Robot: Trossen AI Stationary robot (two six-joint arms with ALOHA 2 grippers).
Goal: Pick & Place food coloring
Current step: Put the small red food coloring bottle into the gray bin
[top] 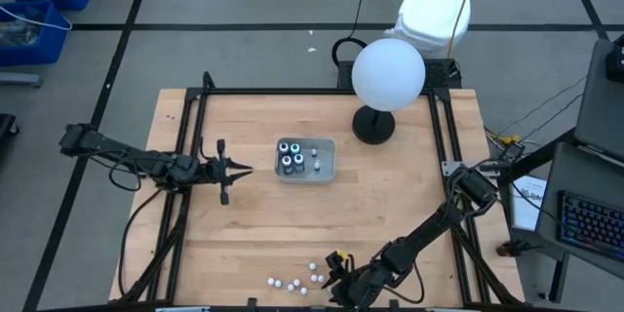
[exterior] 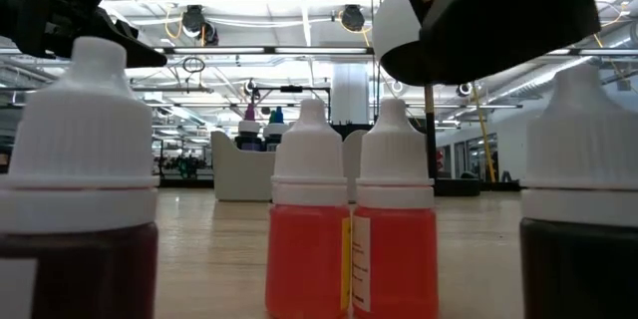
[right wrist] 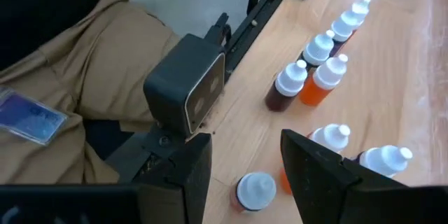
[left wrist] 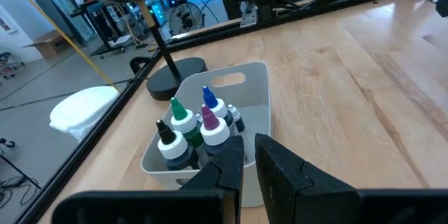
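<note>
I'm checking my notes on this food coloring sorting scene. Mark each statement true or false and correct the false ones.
1. The grey tray already holds several bottles. True.
2. The white-capped bottles stand at the table's near edge by the right gripper. True.
3. The white globe sits inside the tray. False: it stands on its black stand beside the tray.
4. The left gripper is over the tray. False: it hangs beside it, over bare table.

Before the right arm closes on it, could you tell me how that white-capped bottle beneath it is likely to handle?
The white-capped bottle is tall and narrow, so a sideways nudge would probably tip it. Its round body would likely roll once down. It looks like light plastic, and the right end effector, open above it, could easily knock it or its neighbours.
</note>
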